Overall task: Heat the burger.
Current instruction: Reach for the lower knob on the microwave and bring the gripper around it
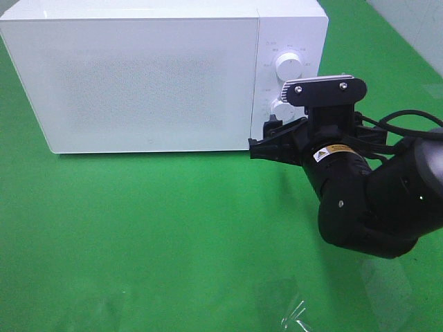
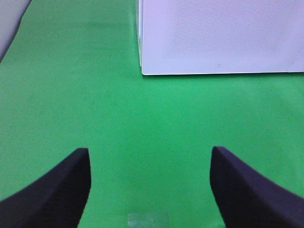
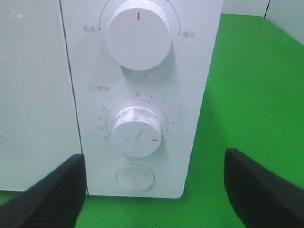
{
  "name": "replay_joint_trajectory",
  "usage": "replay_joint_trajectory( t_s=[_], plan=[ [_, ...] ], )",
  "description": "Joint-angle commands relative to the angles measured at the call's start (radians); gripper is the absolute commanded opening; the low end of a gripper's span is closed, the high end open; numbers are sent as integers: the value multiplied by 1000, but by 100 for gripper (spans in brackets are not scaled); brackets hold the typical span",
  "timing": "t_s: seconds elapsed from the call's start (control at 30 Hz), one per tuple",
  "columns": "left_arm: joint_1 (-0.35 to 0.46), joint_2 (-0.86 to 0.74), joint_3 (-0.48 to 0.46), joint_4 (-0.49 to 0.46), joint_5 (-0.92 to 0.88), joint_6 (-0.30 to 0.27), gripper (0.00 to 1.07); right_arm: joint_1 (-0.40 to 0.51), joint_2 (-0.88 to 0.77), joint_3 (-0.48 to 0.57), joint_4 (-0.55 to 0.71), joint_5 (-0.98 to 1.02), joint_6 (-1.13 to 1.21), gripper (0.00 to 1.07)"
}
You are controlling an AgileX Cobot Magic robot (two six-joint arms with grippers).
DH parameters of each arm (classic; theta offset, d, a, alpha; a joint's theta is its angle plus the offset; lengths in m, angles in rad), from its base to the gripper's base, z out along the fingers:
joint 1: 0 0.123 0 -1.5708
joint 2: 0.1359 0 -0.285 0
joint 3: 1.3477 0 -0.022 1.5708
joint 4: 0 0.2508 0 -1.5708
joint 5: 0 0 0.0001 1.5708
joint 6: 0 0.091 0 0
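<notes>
Green cloth, dial near right fingers

White microwave, door closed, on green tabletop; clear plastic scrap lies well apart

Right pincer spread wide, facing microwave timer dial; round button beneath.

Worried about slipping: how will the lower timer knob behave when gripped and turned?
The timer knob looks smooth, round and hard, so a grip may slip. It is probably rigid plastic, not fragile. The microwave sits broad and flat, so it likely won't slide.
</notes>
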Motion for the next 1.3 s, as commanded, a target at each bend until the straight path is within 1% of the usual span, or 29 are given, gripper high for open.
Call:
replay_joint_trajectory(
  t_s=[0.03,0.2,0.3,0.53,0.7,1.0,1.1,1.3],
  plan=[
    [2,-16,2,-9,2,-1,65,-22,4,-21,-32,8,15,75],
    [2,-16,2,-9,2,-1,65,-41,13,-52,-46,12,19,75],
    [2,-16,2,-9,2,-1,65,-59,63,-94,-62,31,20,74],
    [2,-16,2,-9,2,-1,65,-59,102,-135,-72,33,18,74],
    [2,-16,2,-9,2,-1,65,-79,153,-187,-74,36,18,74],
    [2,-16,2,-9,2,-1,65,-94,178,-216,-75,34,20,74],
    [2,-16,2,-9,2,-1,65,-94,196,-243,-75,37,16,74],
    [2,-16,2,-9,2,-1,65,-94,199,-249,-74,39,17,74]
  ],
)
